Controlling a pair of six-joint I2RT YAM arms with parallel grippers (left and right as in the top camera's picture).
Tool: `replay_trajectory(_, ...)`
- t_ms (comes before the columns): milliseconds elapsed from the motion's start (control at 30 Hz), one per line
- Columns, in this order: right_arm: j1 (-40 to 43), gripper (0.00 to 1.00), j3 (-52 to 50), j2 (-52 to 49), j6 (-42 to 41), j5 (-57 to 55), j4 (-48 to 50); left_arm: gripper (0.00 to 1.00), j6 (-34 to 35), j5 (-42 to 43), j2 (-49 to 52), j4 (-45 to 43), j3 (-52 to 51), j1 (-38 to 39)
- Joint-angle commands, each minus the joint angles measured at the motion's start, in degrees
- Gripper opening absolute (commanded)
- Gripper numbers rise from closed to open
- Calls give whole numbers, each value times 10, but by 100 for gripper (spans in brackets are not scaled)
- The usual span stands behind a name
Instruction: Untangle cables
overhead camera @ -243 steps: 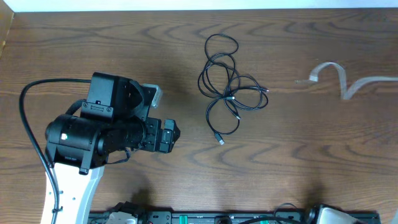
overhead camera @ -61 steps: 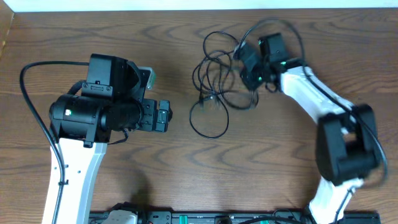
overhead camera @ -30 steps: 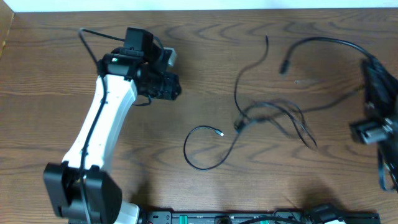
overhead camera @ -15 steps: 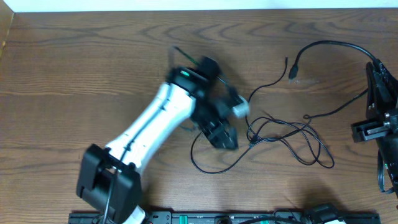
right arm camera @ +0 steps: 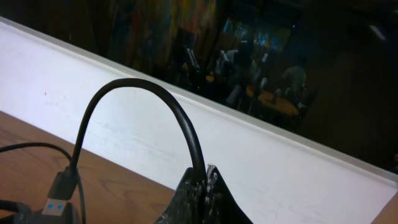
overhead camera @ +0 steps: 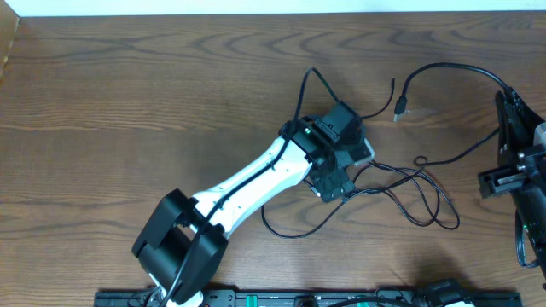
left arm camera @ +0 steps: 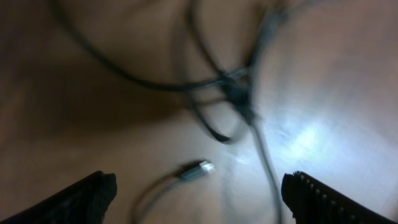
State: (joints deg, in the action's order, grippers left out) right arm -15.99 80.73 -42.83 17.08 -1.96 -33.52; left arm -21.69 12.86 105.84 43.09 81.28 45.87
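**Left arm reaches into the cables with jaws apart; right arm grips one strand at the table's edge**

The wooden table (overhead camera: 128, 102) fills the overhead view. The left arm (overhead camera: 256, 175) is the largest thing on it. It stretches diagonally from its base near the front edge, up and to the right, towards the middle of the table. Its wrist is bent down over the cords. The left gripper (overhead camera: 334, 186) hangs just above the spot where several strands cross. In the left wrist view its two fingertips (left arm camera: 93, 194) sit far apart at the lower corners of the picture, with nothing between them but bare wood and blurred cord, so the jaws are released and hold nothing.

The right arm (overhead camera: 520, 170) stands at the right edge of the table, well apart from the left arm. The right gripper (right arm camera: 204, 180) is clenched. Its wrist view shows the fingers pinched tight on one black strand, which rises from them in a high arch.

The cables (overhead camera: 375, 190) are thin and black, and lie spread in loose loops across the right-centre of the table. One open loop (overhead camera: 294, 236) curves below the left arm. Several strands meet in a small knot under the left gripper, and longer bends trail off to the right. The strand held by the right gripper sweeps up and leftward over the wood and ends in a plug (overhead camera: 398, 107). The right wrist view shows that plug with a blue insert. The left wrist view shows another, smaller plug (left arm camera: 198, 168) lying free on the table.
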Motion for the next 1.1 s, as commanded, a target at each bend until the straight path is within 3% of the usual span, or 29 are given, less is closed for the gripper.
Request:
replay_trajectory(0,-1,1,3,2,-8,-5,-3,92,81,-54,24,-35,-3,-10)
replay_trajectory(433,-1,1,3,2,-8,-5,-22,92,115,54,92,-76,-3,-10)
replay_trajectory(500,-1,1,3,2,-8,-5,-26,81,115,54,93,-77,-3,-9)
replay_trajectory(533,-1,1,3,2,-8,-5,-28,63,115,54,93,-79,-3,-9)
replay_trajectory(567,-1,1,3,2,-8,-5,-30,37,115,53,93,-82,-3,-10)
replay_trajectory(633,-1,1,3,2,-8,-5,-33,13,105,50,93,-88,-3,-10)
replay_trajectory(667,-1,1,3,2,-8,-5,-35,8,97,37,93,-90,-3,-10)
replay_trajectory(833,-1,1,3,2,-8,-6,-45,7,95,-85,91,-85,-3,-21)
replay_trajectory(967,-1,1,3,3,-8,-7,-51,7,101,-110,71,-54,1,-66)
replay_trajectory(1067,-1,1,3,3,-8,-7,-56,7,170,-110,36,-27,9,-143)
